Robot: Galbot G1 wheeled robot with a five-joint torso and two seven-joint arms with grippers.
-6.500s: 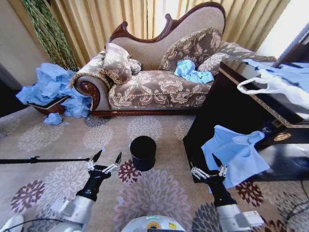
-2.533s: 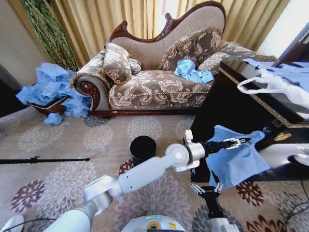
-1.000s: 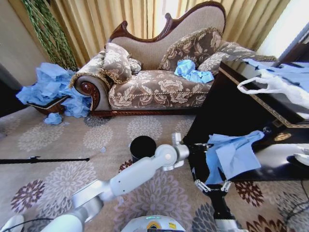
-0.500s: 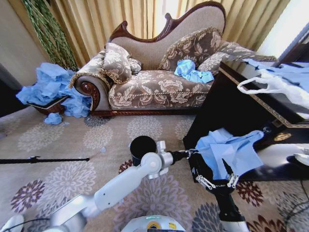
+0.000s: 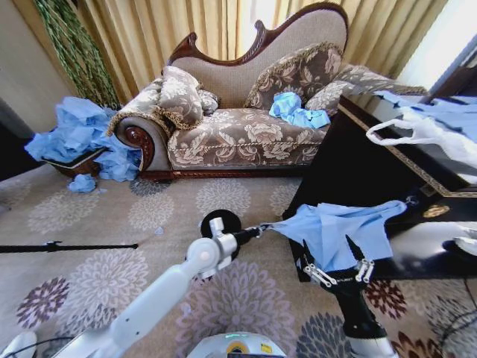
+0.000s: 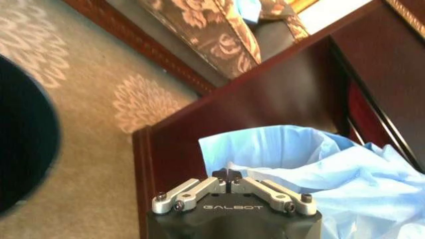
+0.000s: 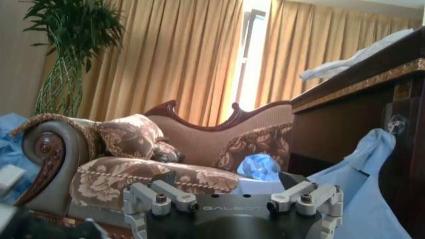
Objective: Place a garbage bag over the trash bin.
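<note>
The light-blue garbage bag (image 5: 335, 227) hangs stretched out from the low dark shelf (image 5: 440, 257) on the right. My left gripper (image 5: 261, 228) is shut on its near corner, a little right of the trash bin (image 5: 215, 221). That bin is small and black, stands on the carpet, and is partly hidden by my left wrist. In the left wrist view the left gripper (image 6: 228, 175) pinches the garbage bag (image 6: 299, 154), with the trash bin (image 6: 20, 149) off to one side. My right gripper (image 5: 332, 253) stands open just in front of the bag, holding nothing. In the right wrist view the right gripper (image 7: 232, 191) has the garbage bag (image 7: 365, 194) beside it.
A patterned sofa (image 5: 238, 134) stands at the back with blue bags (image 5: 294, 110) on its seat. A heap of blue bags (image 5: 78, 138) lies far left. A white plastic bag (image 5: 425, 134) rests on the dark cabinet (image 5: 358, 160). A black rod (image 5: 67, 247) lies on the carpet.
My left arm swung across to the shelf, shut on the bag and has drawn it left toward the bin, stretching it out. My right gripper has risen slightly and stays open.
</note>
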